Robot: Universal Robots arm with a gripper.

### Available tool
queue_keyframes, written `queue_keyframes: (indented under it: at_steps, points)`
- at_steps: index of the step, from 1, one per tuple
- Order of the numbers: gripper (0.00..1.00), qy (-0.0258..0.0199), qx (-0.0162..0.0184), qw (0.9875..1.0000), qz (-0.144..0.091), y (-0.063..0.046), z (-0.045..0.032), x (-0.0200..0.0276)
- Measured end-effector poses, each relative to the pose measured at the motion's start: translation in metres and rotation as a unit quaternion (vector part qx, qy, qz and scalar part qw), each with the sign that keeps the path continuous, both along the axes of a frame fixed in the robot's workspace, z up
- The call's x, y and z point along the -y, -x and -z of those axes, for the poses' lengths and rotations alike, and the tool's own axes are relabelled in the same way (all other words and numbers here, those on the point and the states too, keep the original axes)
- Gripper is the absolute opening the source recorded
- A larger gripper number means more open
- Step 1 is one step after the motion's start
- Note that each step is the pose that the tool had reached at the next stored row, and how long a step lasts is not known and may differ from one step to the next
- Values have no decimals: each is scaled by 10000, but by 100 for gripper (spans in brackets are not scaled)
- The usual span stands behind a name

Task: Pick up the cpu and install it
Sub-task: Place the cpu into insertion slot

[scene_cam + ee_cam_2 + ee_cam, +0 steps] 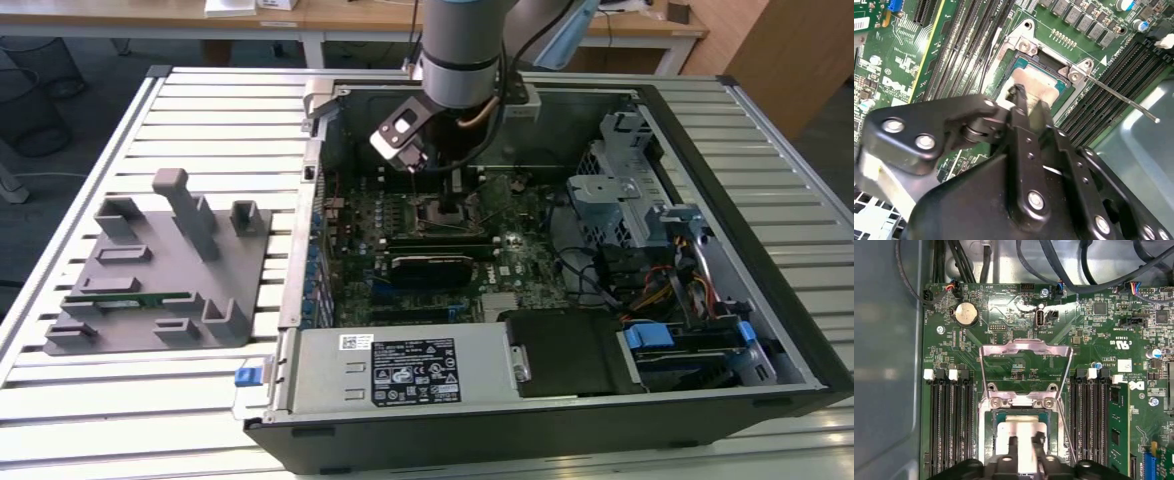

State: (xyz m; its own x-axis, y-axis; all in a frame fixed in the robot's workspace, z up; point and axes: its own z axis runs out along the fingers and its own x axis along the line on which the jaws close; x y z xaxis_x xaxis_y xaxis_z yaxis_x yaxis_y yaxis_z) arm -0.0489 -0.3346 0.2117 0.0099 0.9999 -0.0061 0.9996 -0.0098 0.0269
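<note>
Cpu (1021, 432) lies in open socket (1019, 401), toward 12 o'clock of case (561, 440) in exterior view. Hand (1025, 442) just above, fingers slightly spread, holding nothing. Likely best: keep chip flat, corners aligned, no forcing.

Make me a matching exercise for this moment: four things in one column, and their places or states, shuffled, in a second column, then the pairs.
Things:
1. cpu
2. socket's metal frame
3. coin cell
4. grey holder

Places or states:
A. swung up and open
B. on the slatted table, at the exterior view's left
C. in the open socket, right beneath the gripper
D. round and silvery, on the green board near the cables

Pairs: 1-C, 2-A, 3-D, 4-B
</note>
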Motion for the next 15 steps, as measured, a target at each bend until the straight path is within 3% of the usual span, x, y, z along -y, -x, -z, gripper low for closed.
queue_keyframes:
  at_steps: [2, 5, 15]
  points:
    - [18, 0, 0, 10000, 0, 0, -12, 0]
    - [11, 0, 0, 10000, 1, 0, -26, 0]
    - [11, 0, -1, 10000, 1, 0, -79, 0]
